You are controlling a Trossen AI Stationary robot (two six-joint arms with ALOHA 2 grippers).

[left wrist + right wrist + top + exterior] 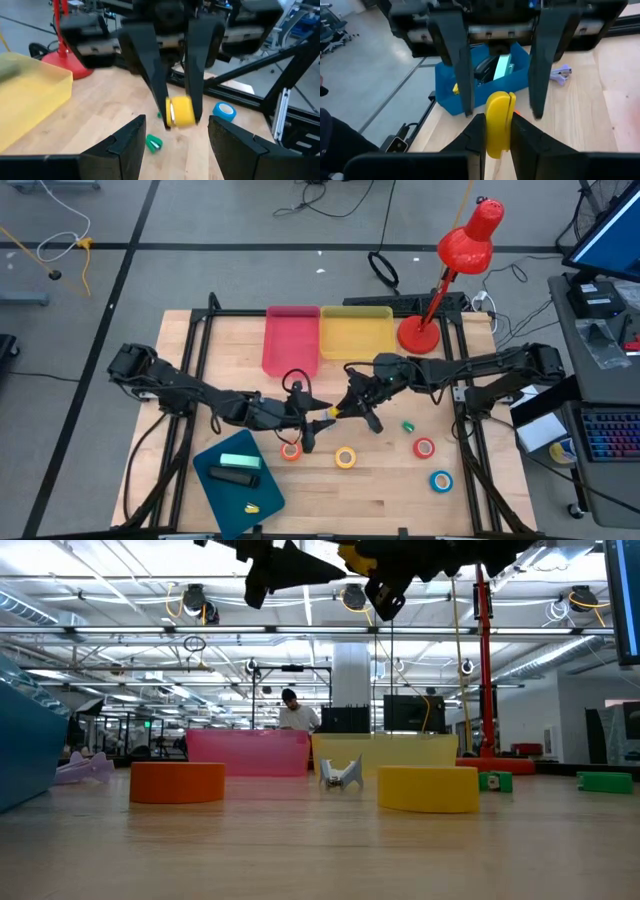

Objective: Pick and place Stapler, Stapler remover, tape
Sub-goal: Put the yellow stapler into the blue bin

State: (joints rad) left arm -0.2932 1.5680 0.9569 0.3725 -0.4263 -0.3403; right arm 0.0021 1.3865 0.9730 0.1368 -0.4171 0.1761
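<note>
From where I stand, the two arms meet over the middle of the desk [400, 500]. The right pincer [350, 406] is clamped on a small yellow thing [498, 122] and holds it up in the air. (It may be a little stapler, but I cannot tell.) The left pincer [176, 120] faces it with its fingers [460, 65] wide apart, one on each side of the yellow thing and not touching it.

This looks to me like a pass from one arm to the other. To do it well, I think the left pincer should slide in a bit more, so its fingers sit level with the middle of the yellow thing, and then close slowly. The right pincer should let go only when the left one has a firm hold. If it lets go too soon, the thing could drop on the desk.

The blue tray [215, 480] sits at 7 o'clock, on the left arm's side, so I guess the thing will go there.

The tape rolls lie flat on the desk: orange [290, 450] and yellow [345, 457] near 6 o'clock, red [424, 447] and blue [441, 480] near 4 o'clock. None is touched.
</note>
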